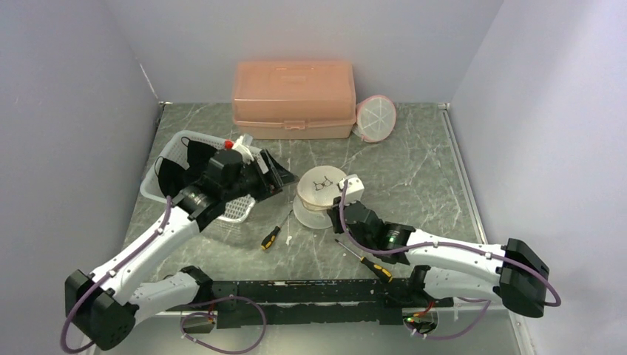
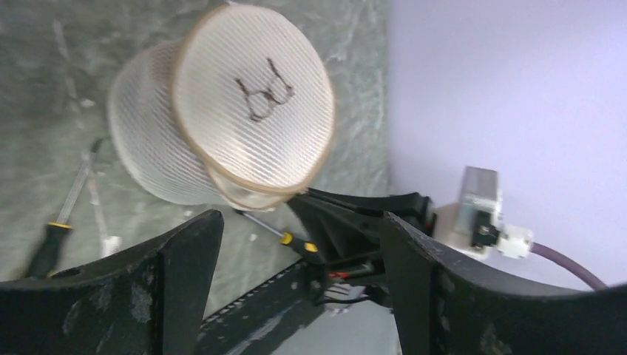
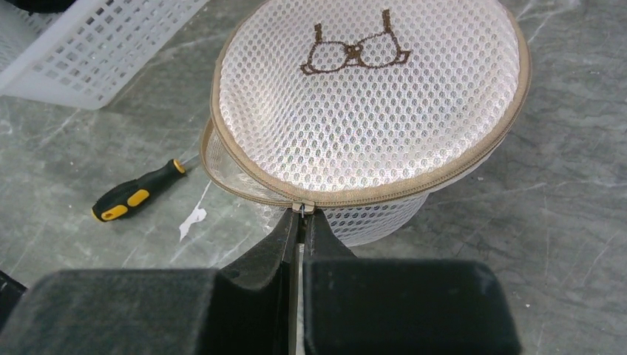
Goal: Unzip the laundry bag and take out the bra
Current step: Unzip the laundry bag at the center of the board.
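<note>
The bag (image 3: 370,111) is a round mesh drum with a bra stitched on its lid. It sits mid-table (image 1: 414,185), between the 2 arms and just right of the white basket (image 3: 96,52). 1 screwdriver (image 3: 137,194) lies near its left side and another (image 1: 367,262) lies nearer the right arm's base.

The right gripper (image 3: 302,219) is pinched tight on the zip pull (image 3: 302,208) at the bag's near edge, jaws fully together. The left gripper (image 2: 299,222) is spread wide and holds nothing. It hangs just beside the bag's left flank and faces it, not touching as far as I can tell.

Left of the pull the lid seems to gape away from the wall, so the zip (image 3: 414,181) looks partly run. To the right it is closed. The mesh is too pale to show what is inside, so I cannot see the bra.

Handling, as a judgement: the bag looks very light and soft, with only the tape rim giving it shape. It will likely slide or tip on the smooth stone when the pull is dragged, not stay put. The free gripper would do best pinching the stiffer rim or the wall just below it, close behind the pull, so the zip has something to work against. The open mesh could snag a fingertip, and the wall would fold under a hard squeeze. The pull is small and flat, so a slip off it is the main risk.
</note>
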`<state>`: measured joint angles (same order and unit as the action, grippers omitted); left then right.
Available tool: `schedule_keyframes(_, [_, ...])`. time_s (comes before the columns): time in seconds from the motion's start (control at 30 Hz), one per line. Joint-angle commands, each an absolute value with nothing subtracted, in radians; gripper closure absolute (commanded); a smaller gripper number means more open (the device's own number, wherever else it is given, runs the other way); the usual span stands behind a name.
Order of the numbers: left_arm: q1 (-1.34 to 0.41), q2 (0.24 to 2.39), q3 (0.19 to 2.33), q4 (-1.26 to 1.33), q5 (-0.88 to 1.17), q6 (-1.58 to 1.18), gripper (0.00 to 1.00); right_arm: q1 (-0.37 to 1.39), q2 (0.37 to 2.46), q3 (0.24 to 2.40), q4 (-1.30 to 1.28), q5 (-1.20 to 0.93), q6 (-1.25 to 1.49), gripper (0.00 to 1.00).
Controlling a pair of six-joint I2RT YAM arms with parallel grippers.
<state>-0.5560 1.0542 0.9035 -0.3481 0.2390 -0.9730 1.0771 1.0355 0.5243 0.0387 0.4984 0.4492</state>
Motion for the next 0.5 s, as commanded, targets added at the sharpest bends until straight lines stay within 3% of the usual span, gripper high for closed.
schedule_keyframes(0.0, [-0.676, 1.065, 0.801, -0.200, 0.116, -1.272, 0.19, 1.083, 1.060, 0.552, 0.090, 0.514, 0.449, 1.00])
schedule_keyframes(0.13, [-0.730, 1.142, 0.781, -0.114, 0.065, -1.404, 0.31, 1.083, 1.076, 0.558, 0.084, 0.507, 0.450, 1.00])
schedule_keyframes(0.47, [-0.822, 1.289, 0.871, -0.099, 0.060, -1.463, 0.25, 1.083, 1.064, 0.569, 0.058, 0.519, 0.447, 1.00])
